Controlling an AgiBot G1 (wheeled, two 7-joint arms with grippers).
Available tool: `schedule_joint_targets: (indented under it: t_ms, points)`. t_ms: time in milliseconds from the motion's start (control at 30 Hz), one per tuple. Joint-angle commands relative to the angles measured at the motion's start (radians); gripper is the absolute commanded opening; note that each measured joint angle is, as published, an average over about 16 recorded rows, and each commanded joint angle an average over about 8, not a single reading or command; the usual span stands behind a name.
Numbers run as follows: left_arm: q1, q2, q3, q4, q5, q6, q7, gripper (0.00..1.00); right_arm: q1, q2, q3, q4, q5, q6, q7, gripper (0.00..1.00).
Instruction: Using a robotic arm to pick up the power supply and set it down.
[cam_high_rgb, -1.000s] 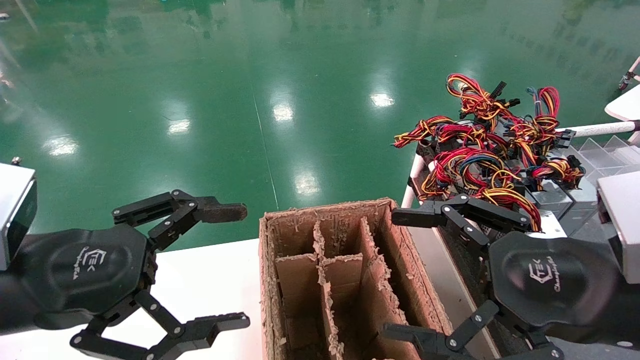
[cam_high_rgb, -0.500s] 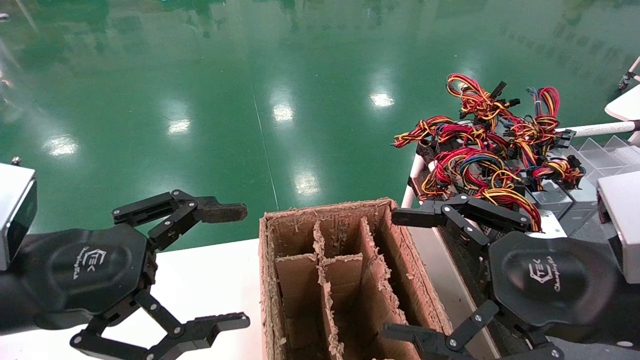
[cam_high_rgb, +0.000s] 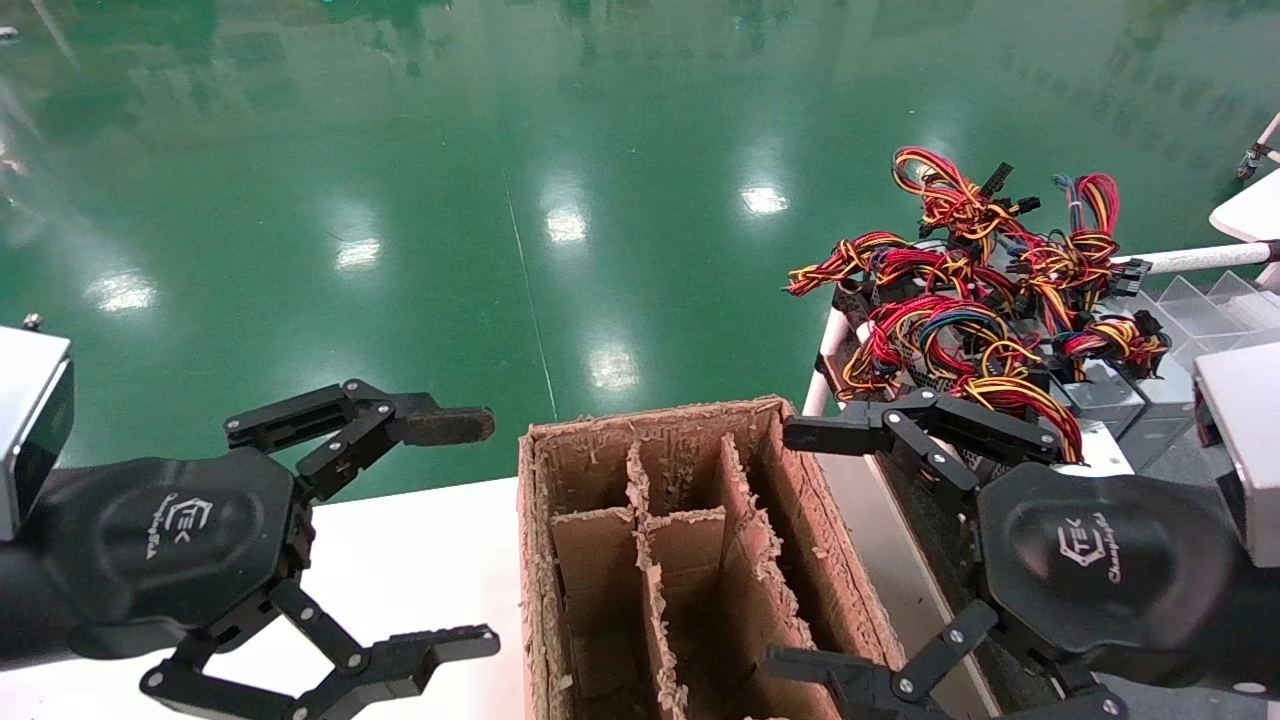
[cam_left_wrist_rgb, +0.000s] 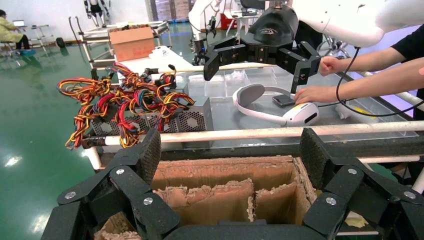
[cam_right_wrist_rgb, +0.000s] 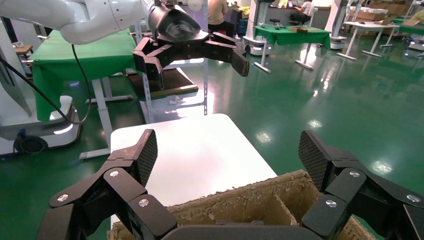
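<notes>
Several silver-grey power supplies (cam_high_rgb: 1100, 392) lie heaped at the right, buried under red, yellow and black wire bundles (cam_high_rgb: 960, 300). The left wrist view shows some perforated grille sides (cam_left_wrist_rgb: 192, 120). My left gripper (cam_high_rgb: 465, 535) hovers open and empty over the white table (cam_high_rgb: 420, 540), left of the cardboard box (cam_high_rgb: 650, 415). Open and empty too, my right gripper (cam_high_rgb: 800, 550) hangs at the box's right wall, on the near side of the heap. Each wrist view looks between its own open gripper (cam_left_wrist_rgb: 232, 155) (cam_right_wrist_rgb: 229, 157) at the box (cam_left_wrist_rgb: 225, 165) (cam_right_wrist_rgb: 240, 195).
The cardboard box has frayed dividers forming several compartments. On the clear tray (cam_high_rgb: 1200, 310) behind the power supplies lie white headphones (cam_left_wrist_rgb: 265, 102), with a person's hands (cam_left_wrist_rgb: 320, 92) beside them. A white rail (cam_left_wrist_rgb: 300, 131) edges that bench. Green floor lies beyond.
</notes>
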Motion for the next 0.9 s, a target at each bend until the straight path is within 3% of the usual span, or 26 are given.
schedule_joint_targets:
  t_ms: [33, 900]
  points:
    - [0.000, 0.000, 0.000, 0.000, 0.000, 0.000, 0.000, 1.00, 0.000, 0.000, 0.000, 0.000, 0.000, 0.000, 0.000, 1.00]
    - [0.000, 0.000, 0.000, 0.000, 0.000, 0.000, 0.000, 1.00, 0.000, 0.000, 0.000, 0.000, 0.000, 0.000, 0.000, 1.00]
